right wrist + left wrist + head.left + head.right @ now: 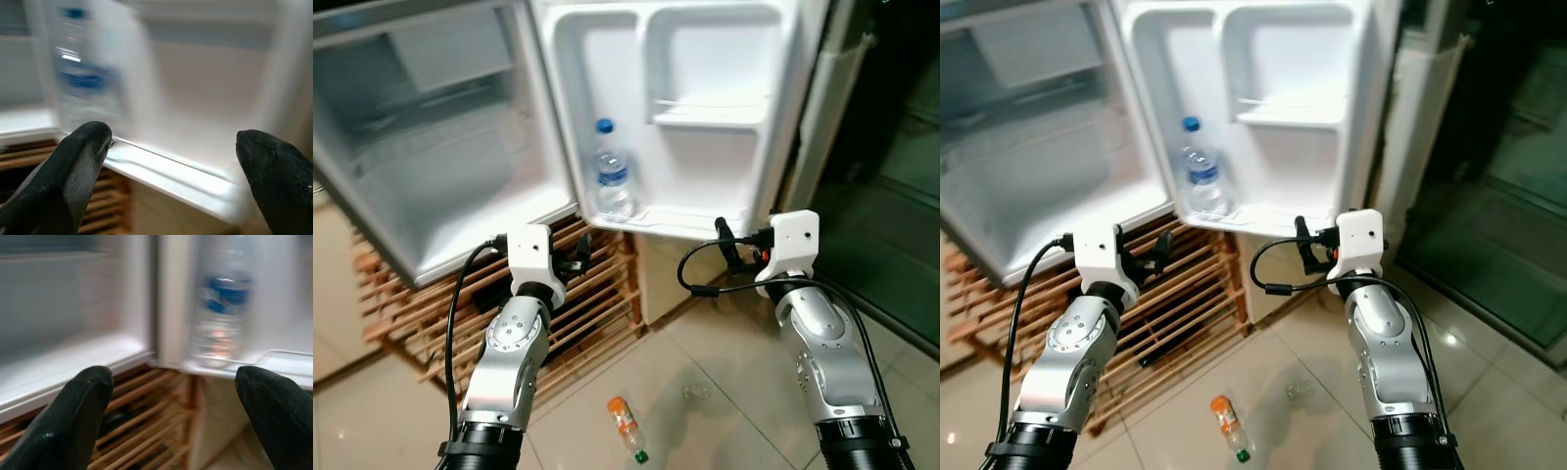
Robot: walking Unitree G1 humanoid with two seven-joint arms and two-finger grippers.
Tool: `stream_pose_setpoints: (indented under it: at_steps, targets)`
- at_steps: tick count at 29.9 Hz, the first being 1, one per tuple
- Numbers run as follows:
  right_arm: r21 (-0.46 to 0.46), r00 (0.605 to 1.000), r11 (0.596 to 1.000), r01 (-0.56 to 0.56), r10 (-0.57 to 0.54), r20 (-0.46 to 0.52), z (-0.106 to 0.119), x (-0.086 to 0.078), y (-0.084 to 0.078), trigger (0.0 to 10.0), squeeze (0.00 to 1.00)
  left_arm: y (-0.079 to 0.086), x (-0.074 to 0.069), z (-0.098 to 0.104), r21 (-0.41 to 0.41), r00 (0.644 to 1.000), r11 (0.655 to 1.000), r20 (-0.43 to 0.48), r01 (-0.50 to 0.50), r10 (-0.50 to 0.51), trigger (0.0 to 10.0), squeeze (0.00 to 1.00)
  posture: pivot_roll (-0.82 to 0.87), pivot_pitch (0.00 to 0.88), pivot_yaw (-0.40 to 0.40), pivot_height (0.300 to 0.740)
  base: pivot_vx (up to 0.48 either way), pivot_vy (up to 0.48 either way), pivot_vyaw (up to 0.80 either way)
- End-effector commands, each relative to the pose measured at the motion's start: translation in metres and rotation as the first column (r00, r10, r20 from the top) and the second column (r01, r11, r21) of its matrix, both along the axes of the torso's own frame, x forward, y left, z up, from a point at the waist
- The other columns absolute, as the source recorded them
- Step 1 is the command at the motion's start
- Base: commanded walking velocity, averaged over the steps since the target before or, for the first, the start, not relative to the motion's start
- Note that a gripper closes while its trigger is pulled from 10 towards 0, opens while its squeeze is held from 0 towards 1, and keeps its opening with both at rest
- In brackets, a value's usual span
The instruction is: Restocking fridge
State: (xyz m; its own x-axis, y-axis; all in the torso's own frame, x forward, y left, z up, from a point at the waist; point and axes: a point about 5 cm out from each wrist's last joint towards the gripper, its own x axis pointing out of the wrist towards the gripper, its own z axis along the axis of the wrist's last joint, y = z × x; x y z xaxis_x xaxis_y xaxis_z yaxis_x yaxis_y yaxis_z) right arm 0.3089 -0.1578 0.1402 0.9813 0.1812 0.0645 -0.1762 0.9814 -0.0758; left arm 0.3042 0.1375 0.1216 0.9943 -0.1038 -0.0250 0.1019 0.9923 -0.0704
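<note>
The water bottle [222, 308] on the door shelf was smeared by motion blur in both wrist views, its label reduced to a blue band with no readable print. At the upper left of the left eye view the fridge interior [421, 127] was cut off by the frame's top and left edges, and its shelves looked hazy. A small clear object [696, 392] on the floor tiles at lower centre was too small to identify, and the orange bottle [626, 426] near it was too small for its label to be read.
</note>
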Motion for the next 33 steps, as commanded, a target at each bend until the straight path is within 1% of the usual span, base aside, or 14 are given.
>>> stream_pose_setpoints:
  at_steps: [1, 3, 5, 8, 13, 23, 24, 28, 29, 31, 32, 33]
  targets:
    - [0.009, 0.999, 0.999, -0.031, 0.031, 0.027, 0.007, 0.000, 0.009, 10.0, 0.00, 0.005, -0.002, 0.004, 0.002, 1.000, 1.000, 0.019, -0.002, 0.002, 10.0, 0.00, -0.18, 0.000, 0.093, 0.740, 0.000, -0.469, 0.68]
    - [0.004, 0.999, 0.999, -0.034, 0.034, 0.026, 0.007, -0.001, 0.008, 10.0, 0.00, 0.004, -0.003, 0.004, 0.006, 1.000, 1.000, 0.022, 0.001, -0.001, 10.0, 0.00, -0.19, 0.000, 0.093, 0.740, 0.000, -0.463, 0.63]
    - [-0.023, 0.998, 0.999, -0.049, 0.049, 0.024, 0.007, -0.001, 0.009, 10.0, 0.00, 0.004, -0.003, 0.004, 0.002, 1.000, 1.000, 0.018, -0.001, 0.001, 10.0, 0.00, -0.19, 0.000, 0.092, 0.740, 0.000, -0.458, 0.65]
    - [-0.011, 0.998, 0.998, -0.060, 0.060, 0.031, 0.007, -0.002, 0.012, 10.0, 0.00, 0.004, -0.002, 0.002, 0.004, 1.000, 1.000, 0.008, -0.007, 0.007, 10.0, 0.00, -0.19, 0.000, 0.091, 0.740, 0.080, -0.423, 0.64]
    - [-0.038, 0.996, 0.996, -0.082, 0.084, 0.042, 0.009, -0.003, 0.020, 10.0, 0.00, 0.002, -0.002, 0.002, 0.011, 1.000, 1.000, 0.006, 0.002, -0.002, 10.0, 0.00, -0.19, 0.000, 0.089, 0.740, 0.100, -0.412, 0.00]
    - [-0.040, 0.997, 0.996, -0.075, 0.076, 0.030, 0.006, -0.002, 0.016, 10.0, 0.00, 0.003, -0.002, 0.000, 0.005, 1.000, 1.000, 0.004, -0.010, 0.010, 10.0, 0.00, -0.19, 0.000, 0.084, 0.740, 0.250, -0.406, 0.00]
    - [-0.044, 0.996, 0.996, -0.081, 0.082, 0.027, 0.006, -0.003, 0.016, 10.0, 0.00, 0.002, -0.002, 0.001, -0.009, 1.000, 1.000, 0.010, -0.007, 0.007, 10.0, 0.00, -0.19, 0.000, 0.084, 0.740, 0.251, -0.405, 0.00]
    - [-0.052, 0.995, 0.994, -0.096, 0.097, 0.008, 0.003, -0.005, 0.015, 10.0, 0.00, 0.001, -0.002, 0.002, -0.012, 1.000, 1.000, 0.013, -0.004, 0.004, 10.0, 0.00, -0.19, 0.000, 0.083, 0.740, 0.060, -0.413, 0.00]
    - [-0.059, 0.994, 0.992, -0.110, 0.110, -0.005, 0.001, -0.006, 0.015, 10.0, 0.00, 0.001, -0.002, 0.002, -0.012, 1.000, 1.000, 0.014, -0.003, 0.003, 10.0, 0.00, -0.19, 0.000, 0.083, 0.740, 0.000, -0.416, 0.00]
    - [-0.064, 0.983, 0.982, -0.178, 0.174, -0.056, -0.006, -0.013, 0.015, 10.0, 0.00, 0.000, -0.002, 0.002, -0.015, 1.000, 1.000, 0.018, 0.002, -0.002, 10.0, 0.00, -0.19, 0.000, 0.081, 0.740, 0.240, -0.412, 0.00]
    - [-0.064, 0.983, 0.982, -0.178, 0.174, -0.056, -0.006, -0.013, 0.015, 10.0, 0.00, 0.000, -0.002, 0.002, -0.015, 1.000, 1.000, 0.018, 0.002, -0.002, 10.0, 0.00, -0.19, 0.000, 0.081, 0.740, 0.240, -0.412, 0.00]
    - [-0.070, 0.938, 0.944, -0.324, 0.311, -0.150, -0.017, -0.028, 0.018, 10.0, 0.00, 0.000, -0.003, 0.002, -0.033, 1.000, 0.999, 0.025, 0.002, -0.002, 10.0, 0.00, -0.19, 0.000, 0.079, 0.740, 0.000, 0.000, 0.00]
